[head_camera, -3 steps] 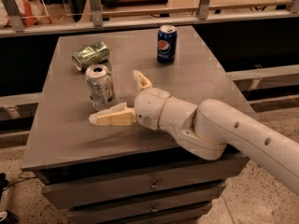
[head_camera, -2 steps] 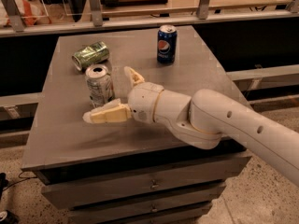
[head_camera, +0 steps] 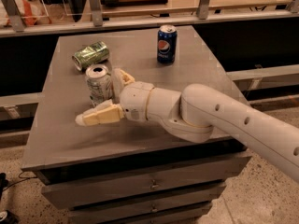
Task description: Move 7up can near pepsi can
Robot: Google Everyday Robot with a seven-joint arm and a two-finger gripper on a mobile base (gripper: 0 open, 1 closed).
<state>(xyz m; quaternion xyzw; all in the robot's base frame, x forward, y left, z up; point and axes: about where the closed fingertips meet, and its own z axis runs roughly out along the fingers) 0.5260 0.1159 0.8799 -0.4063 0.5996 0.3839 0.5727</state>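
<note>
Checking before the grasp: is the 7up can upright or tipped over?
Upright: the 7up can stands on its base, silver top up. The gripper is at it, jaws open, one on each side.

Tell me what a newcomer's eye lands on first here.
The big white arm lies across the grey table, its open claw either side of the upright 7up can. Farther back the blue pepsi can stands alone; a crushed green can lies just behind the 7up can.
</note>
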